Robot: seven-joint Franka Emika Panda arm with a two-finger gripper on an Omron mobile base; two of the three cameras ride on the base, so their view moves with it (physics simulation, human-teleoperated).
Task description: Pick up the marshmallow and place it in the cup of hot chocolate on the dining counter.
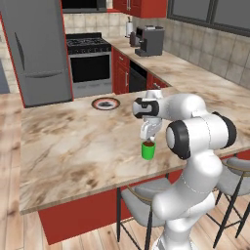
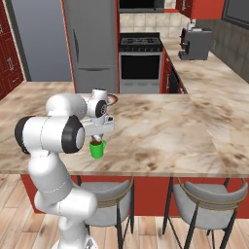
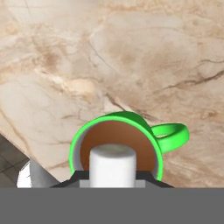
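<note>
While the gripper pinches the marshmallow directly above the cup of hot chocolate, an off-centre release could bounce it off the cup's rim.

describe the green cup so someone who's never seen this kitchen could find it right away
On the big marbled dining counter, look near the front edge above the grey stools, directly under the robot's hand. The cup of hot chocolate stands there: small, bright green, with a loop handle and brown contents. The only other dish on the slab is a dark-rimmed round plate at the far edge.
</note>
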